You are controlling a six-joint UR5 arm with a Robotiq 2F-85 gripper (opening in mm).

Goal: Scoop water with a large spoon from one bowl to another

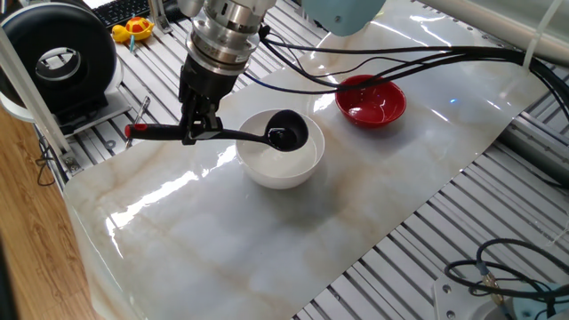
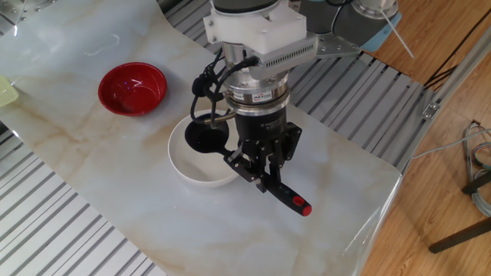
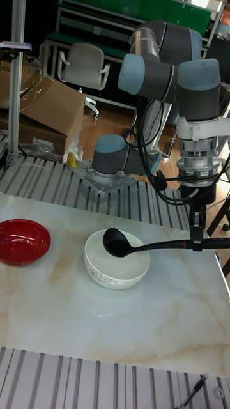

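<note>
My gripper (image 1: 197, 131) (image 2: 259, 173) (image 3: 195, 238) is shut on the thin handle of the black large spoon (image 1: 229, 135) (image 2: 230, 152) (image 3: 147, 246), near the middle of the spoon. The spoon is held level, and its round scoop (image 1: 286, 132) (image 2: 204, 138) (image 3: 115, 241) hovers just above the rim of the white bowl (image 1: 293, 167) (image 2: 184, 165) (image 3: 116, 270). A faint sheen lies in the scoop; I cannot make out water in the bowl. The smaller red bowl (image 1: 371, 102) (image 2: 133, 88) (image 3: 23, 241) stands apart on the marble sheet.
A black round device (image 1: 58, 62) and a yellow toy (image 1: 133, 32) sit past the sheet's edge on the slatted table. Black cables (image 1: 400, 64) arc over the red bowl's side. A cardboard box (image 3: 45, 121) and a chair (image 3: 83, 67) stand behind the table.
</note>
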